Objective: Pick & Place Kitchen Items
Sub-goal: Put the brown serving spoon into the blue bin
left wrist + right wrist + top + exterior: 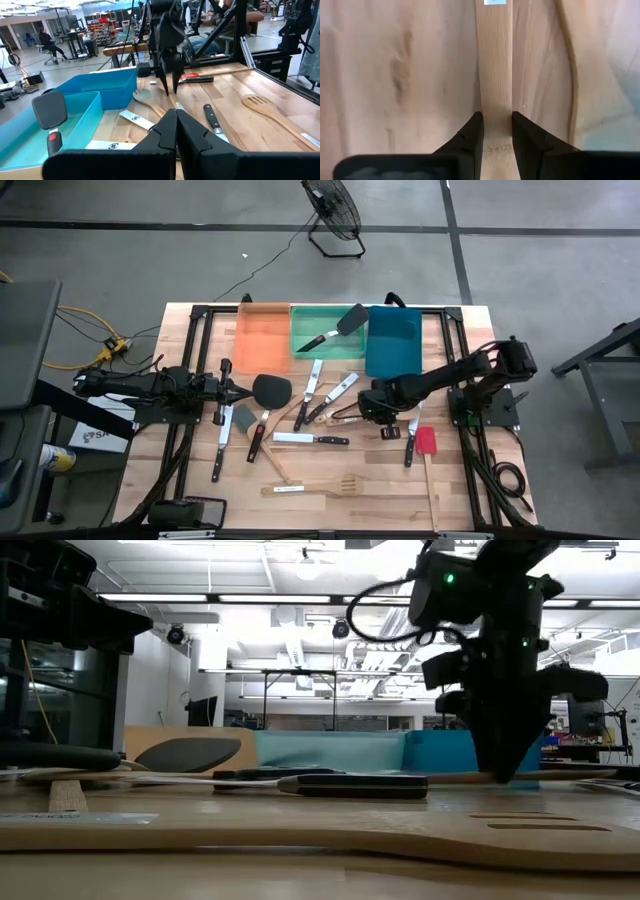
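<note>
My right gripper (374,404) stands over the table's middle right, pointing steeply down, shut on a pale wooden utensil (495,60) with a white sticker on its handle; the utensil's head is outside the right wrist view. From the left wrist view, my right gripper (170,86) shows with its fingertips near the tabletop. My left gripper (176,131) is shut on nothing and hangs level above the table's left part (238,390). Knives (312,439), a black spatula (270,390), a red spatula (426,442) and a wooden slotted turner (310,486) lie flat on the table. My right gripper pinches the wooden utensil's flat handle (496,107) by its two long edges, one finger on each. The fingers come from above, pointing down, and lie across the handle. Whether the handle is clear of the table I cannot tell.
Orange tray (263,335), green tray (328,340) and blue tray (392,340) stand side by side at the far edge; a black spatula (340,327) lies in the green one. Black frame rails (470,450) run along the table's sides.
</note>
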